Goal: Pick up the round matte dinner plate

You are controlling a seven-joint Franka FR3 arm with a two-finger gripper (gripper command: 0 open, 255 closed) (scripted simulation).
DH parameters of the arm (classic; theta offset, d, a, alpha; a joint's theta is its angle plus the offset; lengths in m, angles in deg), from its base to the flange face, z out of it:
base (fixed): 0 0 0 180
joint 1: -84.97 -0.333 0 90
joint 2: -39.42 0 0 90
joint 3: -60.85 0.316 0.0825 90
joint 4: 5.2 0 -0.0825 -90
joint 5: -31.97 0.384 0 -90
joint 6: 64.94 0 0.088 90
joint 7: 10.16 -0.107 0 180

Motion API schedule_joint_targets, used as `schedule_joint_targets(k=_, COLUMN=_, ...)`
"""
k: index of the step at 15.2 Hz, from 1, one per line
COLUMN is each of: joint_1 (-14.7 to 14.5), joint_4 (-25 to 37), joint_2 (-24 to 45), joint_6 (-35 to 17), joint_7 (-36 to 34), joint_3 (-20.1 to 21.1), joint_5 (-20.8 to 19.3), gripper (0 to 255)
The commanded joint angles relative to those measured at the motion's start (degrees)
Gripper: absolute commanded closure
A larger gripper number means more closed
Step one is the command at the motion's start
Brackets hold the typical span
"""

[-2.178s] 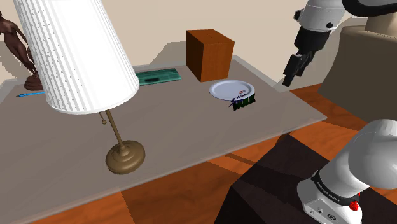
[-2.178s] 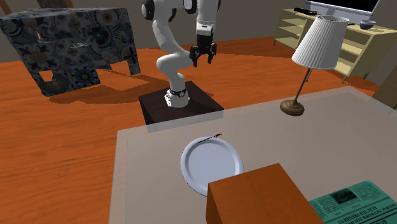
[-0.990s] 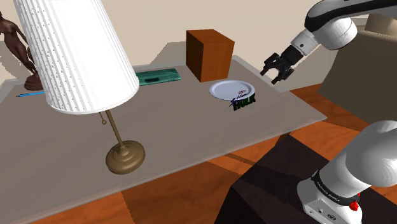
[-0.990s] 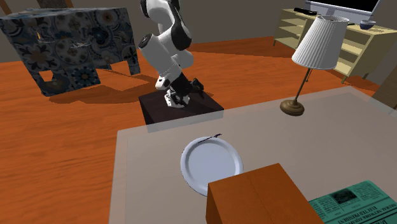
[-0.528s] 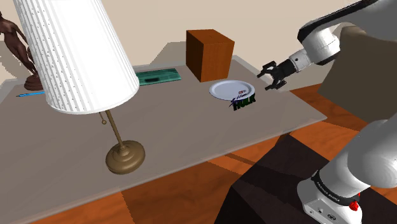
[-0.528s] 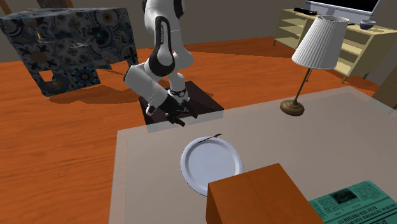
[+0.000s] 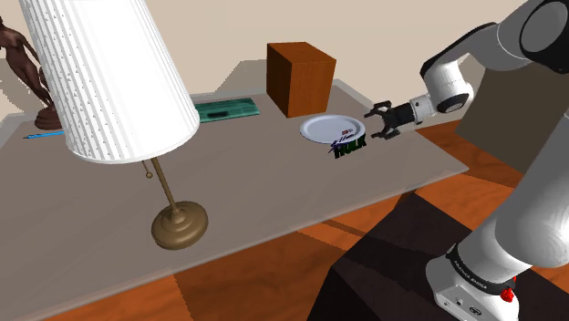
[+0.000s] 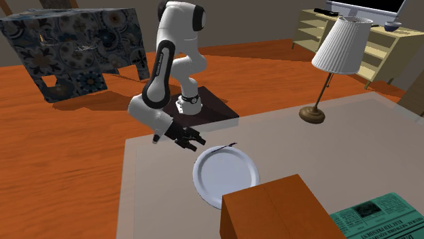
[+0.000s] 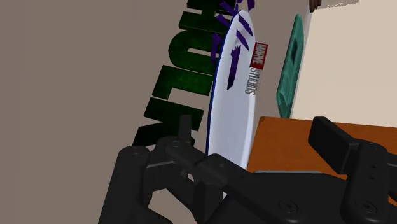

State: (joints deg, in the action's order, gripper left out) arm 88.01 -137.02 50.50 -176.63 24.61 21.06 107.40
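Shoulder view first: how does the gripper (image 7: pixel 377 122) stand?
– Fingers apart, clasping nothing, low over the table (image 7: pixel 274 196), just at three o'clock of the white plate (image 7: pixel 325 127).
– And the plate itself?
– Flat on the table near its edge, with green lettering (image 7: pixel 349 146) at its five o'clock rim. A brown box (image 7: pixel 301 77) stands at its eleven o'clock, and a lamp (image 7: pixel 109 82) well apart around nine.
– The second exterior view?
– Gripper at the plate's eleven o'clock.
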Motion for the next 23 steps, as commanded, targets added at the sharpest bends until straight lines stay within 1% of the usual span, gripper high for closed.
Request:
schedule_joint_targets(k=1, joint_1=0.6, joint_4=0.4, joint_2=2.1, joint_6=0.8, joint_7=1.6, joint_3=0.3, joint_5=1.6, gripper=0)
schedule_joint_targets(k=4, joint_1=1.1, joint_4=0.7, joint_2=4.5, joint_6=1.3, joint_7=3.6, joint_3=0.8, joint_5=3.4, gripper=0)
schedule_joint_targets(k=6, joint_1=1.3, joint_4=0.7, joint_2=5.0, joint_6=1.4, joint_7=3.9, joint_3=0.9, joint_5=3.7, gripper=0)
schedule_joint_targets(k=7, joint_1=1.2, joint_4=0.6, joint_2=4.9, joint_6=1.4, joint_7=3.9, joint_3=0.9, joint_5=3.7, gripper=255)
schedule_joint_targets(k=16, joint_1=1.3, joint_4=0.7, joint_2=5.0, joint_6=1.4, joint_7=3.9, joint_3=0.9, joint_5=3.7, gripper=255)
schedule_joint_targets(k=23, joint_1=0.0, joint_4=0.3, joint_2=-0.6, joint_6=0.2, joint_7=-0.8, joint_3=-0.3, joint_5=-0.4, gripper=255)
